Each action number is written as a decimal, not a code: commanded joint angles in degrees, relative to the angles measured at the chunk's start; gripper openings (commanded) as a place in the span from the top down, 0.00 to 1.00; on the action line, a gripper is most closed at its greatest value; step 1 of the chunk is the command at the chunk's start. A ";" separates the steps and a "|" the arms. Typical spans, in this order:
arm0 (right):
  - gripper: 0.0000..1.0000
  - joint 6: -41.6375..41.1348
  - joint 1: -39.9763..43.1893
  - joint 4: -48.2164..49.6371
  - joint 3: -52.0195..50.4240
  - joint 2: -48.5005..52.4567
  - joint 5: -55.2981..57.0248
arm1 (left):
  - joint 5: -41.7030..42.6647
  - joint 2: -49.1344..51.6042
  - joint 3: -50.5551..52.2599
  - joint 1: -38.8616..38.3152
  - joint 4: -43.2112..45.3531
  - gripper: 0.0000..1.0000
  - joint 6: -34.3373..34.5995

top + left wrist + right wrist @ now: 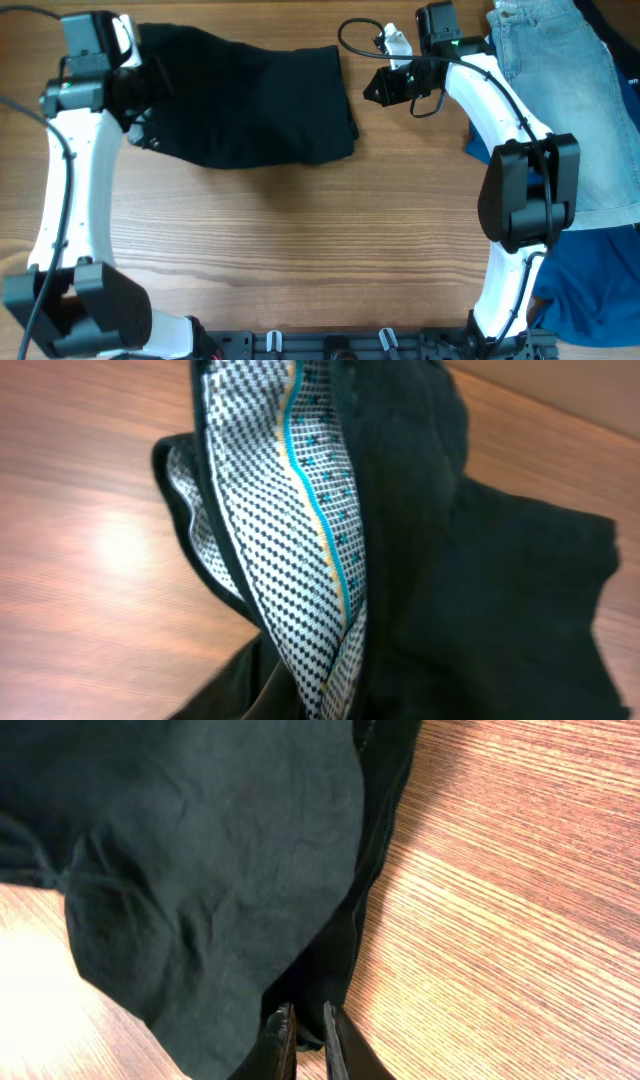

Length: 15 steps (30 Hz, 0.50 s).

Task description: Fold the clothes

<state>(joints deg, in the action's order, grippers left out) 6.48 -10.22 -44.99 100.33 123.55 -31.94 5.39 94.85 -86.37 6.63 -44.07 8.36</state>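
Observation:
The black shorts [250,100] lie bunched on the far left-centre of the wooden table. My left gripper [132,92] is at their left end. The left wrist view is filled by black cloth [480,590] and the black-and-white dotted pocket lining [290,540] rising up to the camera. The fingers are hidden under it, and the gripper appears shut on the shorts. My right gripper [372,92] is at the shorts' right edge. In the right wrist view its fingers [305,1025] are closed to a narrow slit just off the hem of the shorts [200,850].
Light-blue denim shorts [570,90] lie at the far right. A royal-blue garment [590,280] lies below them at the right edge. A black cable [355,35] loops near the right wrist. Bare wood [300,250] fills the middle and front.

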 commanded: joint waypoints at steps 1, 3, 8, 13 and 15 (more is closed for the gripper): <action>0.91 -1.84 -0.20 0.46 0.13 -0.26 -1.62 | 3.82 4.59 -1.40 -6.10 2.97 0.96 6.10; 0.91 -1.99 -0.04 0.87 0.57 -1.20 -2.56 | 3.80 8.24 -1.40 -11.52 6.01 0.96 9.33; 0.91 -2.67 2.40 0.81 0.76 -5.46 -2.89 | 5.31 9.81 -1.40 -20.09 18.38 0.96 16.24; 0.90 -3.63 5.92 0.76 0.76 -7.19 -5.46 | 5.29 12.79 -1.40 -26.62 25.18 0.96 16.81; 0.91 -3.69 6.08 0.76 0.76 -7.19 -5.16 | 5.27 13.99 -1.40 -27.82 26.34 0.96 16.81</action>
<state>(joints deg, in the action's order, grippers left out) 3.55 -4.29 -44.27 100.33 118.17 -35.18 9.52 106.15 -86.50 -19.44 -19.07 24.38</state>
